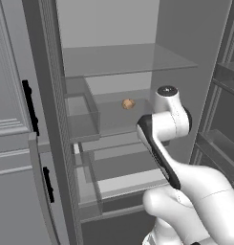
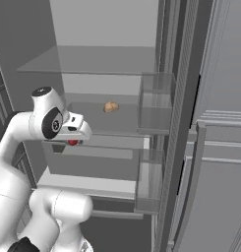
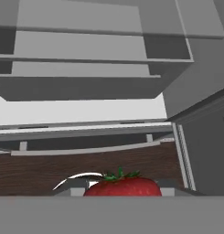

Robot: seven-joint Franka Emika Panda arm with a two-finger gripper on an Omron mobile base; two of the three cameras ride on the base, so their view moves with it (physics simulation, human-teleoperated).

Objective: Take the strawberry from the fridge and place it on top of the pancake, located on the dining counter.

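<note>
Strawberry (image 3: 122, 184) sits right at the bottom of the hand view, bright red with a green leafy cap, pressed close against the camera between where the finger tips would rise; from the right base view a small red spot of it (image 2: 73, 142) peeks out just beneath the white hand, so the gripper (image 2: 71, 141) looks nearly closed with the berry pinched in it, though the fingers themselves are too hidden for me to see the contact plainly.

Fridge (image 1: 51, 119) stands open before the arm, light to mid grey inside, with glass shelves (image 1: 123, 60) stacked one above another and clear door bins (image 2: 155, 106) hanging on the inner side of the door; the arm reaches in at mid height, its wrist bent over the front edge of a shelf.

Further back on the middle shelf lies a small round tan-brown item (image 1: 128, 104), well apart from the hand and untouched; I cannot make out what it is.

Light grey panelled cabinets (image 1: 11, 95) with black handles (image 1: 30, 107) flank the open fridge on the left of the left base view.

Through the hand view, pale drawers and shelf edges (image 3: 90, 82) run across the frame, with a band of dark wood-grain floor (image 3: 35, 171) showing beyond the berry.
</note>
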